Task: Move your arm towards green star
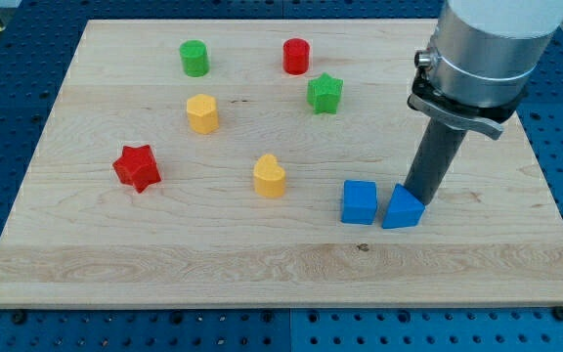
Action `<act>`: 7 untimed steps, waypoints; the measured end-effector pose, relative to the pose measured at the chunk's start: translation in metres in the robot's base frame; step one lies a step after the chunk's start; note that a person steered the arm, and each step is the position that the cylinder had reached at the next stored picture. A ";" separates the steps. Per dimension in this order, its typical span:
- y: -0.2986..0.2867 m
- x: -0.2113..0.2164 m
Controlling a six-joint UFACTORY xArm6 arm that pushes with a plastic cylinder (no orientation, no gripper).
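The tip (419, 198) is set just behind the blue wedge (403, 208), apparently touching it, with the blue cube (359, 202) alongside. No jaws are carried by this end effector; nothing is held. The green star (324, 93) lies well apart, toward the view's top-left. A careless sweep could drag either blue block along. Smooth, seemingly plastic blocks are spread over a pale, grained wooden counter (86, 244).

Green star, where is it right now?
The green star sits in the upper middle of the board, just below and right of the red cylinder, well up and left of my tip.
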State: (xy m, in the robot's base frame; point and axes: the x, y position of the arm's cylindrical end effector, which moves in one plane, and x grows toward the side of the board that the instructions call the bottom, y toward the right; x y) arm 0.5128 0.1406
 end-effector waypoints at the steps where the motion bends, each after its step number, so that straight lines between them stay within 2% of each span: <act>1: -0.004 0.000; 7: 0.027 -0.005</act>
State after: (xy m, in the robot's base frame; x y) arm 0.5079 0.1675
